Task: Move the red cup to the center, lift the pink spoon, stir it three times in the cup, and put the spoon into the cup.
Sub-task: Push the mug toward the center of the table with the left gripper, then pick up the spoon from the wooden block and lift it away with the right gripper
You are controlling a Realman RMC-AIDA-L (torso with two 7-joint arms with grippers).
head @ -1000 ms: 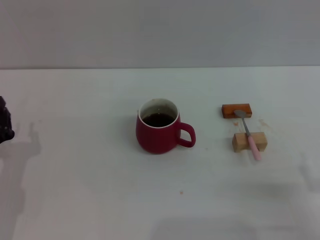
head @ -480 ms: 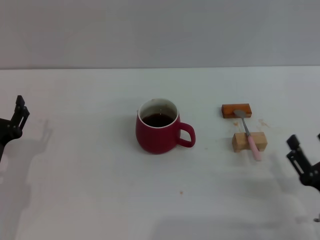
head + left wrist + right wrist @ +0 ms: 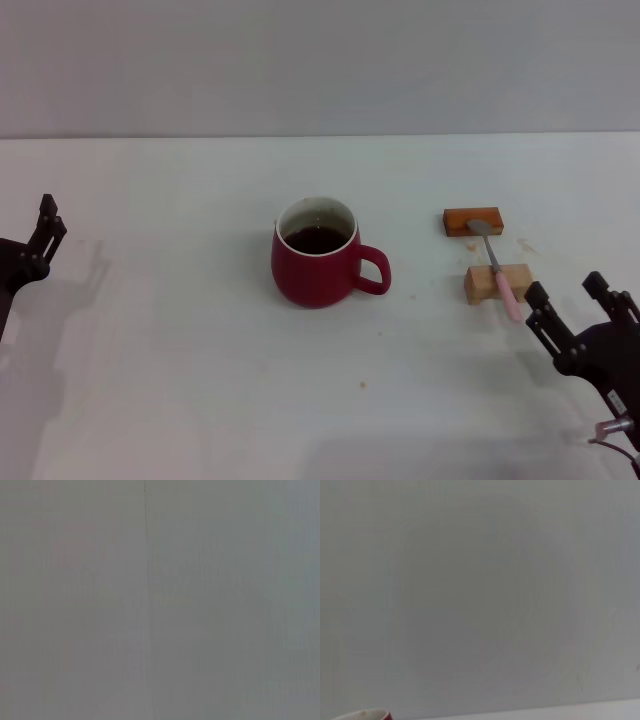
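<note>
At surface centre: red cup (image 3: 316,264), upright, handle right. Pink spoon (image 3: 499,269) right of it, resting across two wooden blocks (image 3: 498,283). Right gripper (image 3: 578,303) near spoon, jaws spread, empty. Left gripper (image 3: 42,236) far left, jaws state unclear. Lift, stir, insert all pending.

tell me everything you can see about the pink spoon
The pink spoon is slim, with a grey metal bowl and stem and a pale pink handle. It lies bridged across two small blocks: its bowl rests on the orange-brown block, its handle crosses the tan block, the pink tip overhanging toward the robot. No hand touches it.
</note>
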